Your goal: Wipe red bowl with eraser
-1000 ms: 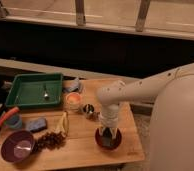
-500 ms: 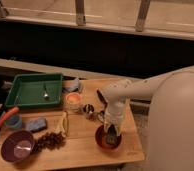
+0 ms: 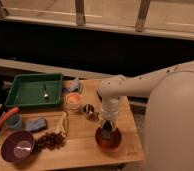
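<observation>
Here, a wooden table [image 3: 80, 145] stands before a dark wall with a railing above. On it sit a green tray [image 3: 25, 92], a purple bowl [image 3: 17, 146] and the red bowl [image 3: 108, 138] near the right edge. The gripper [image 3: 108, 131] reaches down over the red bowl, jaws shut.

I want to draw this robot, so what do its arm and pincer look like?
The arm is smooth, rounded and creamy white, like a thick tube with a round elbow, joining a big pale rounded body. A white wrist section points downward. The pincer at its end is small and dark, above the red bowl. No cables show, just some small dark dots.
</observation>
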You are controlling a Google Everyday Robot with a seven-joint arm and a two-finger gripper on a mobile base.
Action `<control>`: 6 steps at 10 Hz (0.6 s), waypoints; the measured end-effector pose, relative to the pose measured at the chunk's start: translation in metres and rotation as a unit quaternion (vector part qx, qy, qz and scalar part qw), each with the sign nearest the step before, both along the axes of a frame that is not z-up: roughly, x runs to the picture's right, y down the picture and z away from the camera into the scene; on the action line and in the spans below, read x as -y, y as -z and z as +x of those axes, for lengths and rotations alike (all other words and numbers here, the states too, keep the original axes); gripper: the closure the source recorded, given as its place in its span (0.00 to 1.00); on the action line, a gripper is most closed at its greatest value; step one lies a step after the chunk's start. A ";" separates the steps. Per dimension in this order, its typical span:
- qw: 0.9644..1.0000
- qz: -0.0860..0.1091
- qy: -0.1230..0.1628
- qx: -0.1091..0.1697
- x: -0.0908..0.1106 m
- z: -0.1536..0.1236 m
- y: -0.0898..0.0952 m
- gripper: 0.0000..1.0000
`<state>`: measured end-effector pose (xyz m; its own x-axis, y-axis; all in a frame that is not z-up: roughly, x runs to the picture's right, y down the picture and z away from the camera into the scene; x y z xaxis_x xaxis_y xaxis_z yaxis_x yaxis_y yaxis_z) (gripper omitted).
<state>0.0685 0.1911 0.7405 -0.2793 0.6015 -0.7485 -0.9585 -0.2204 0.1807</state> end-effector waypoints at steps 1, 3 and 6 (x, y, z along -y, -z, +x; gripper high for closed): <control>1.000 0.001 0.002 0.006 -0.001 -0.004 0.002 1.00; 1.000 0.003 0.000 0.012 -0.008 -0.008 0.007 1.00; 1.000 0.000 -0.021 0.001 -0.029 0.004 0.023 1.00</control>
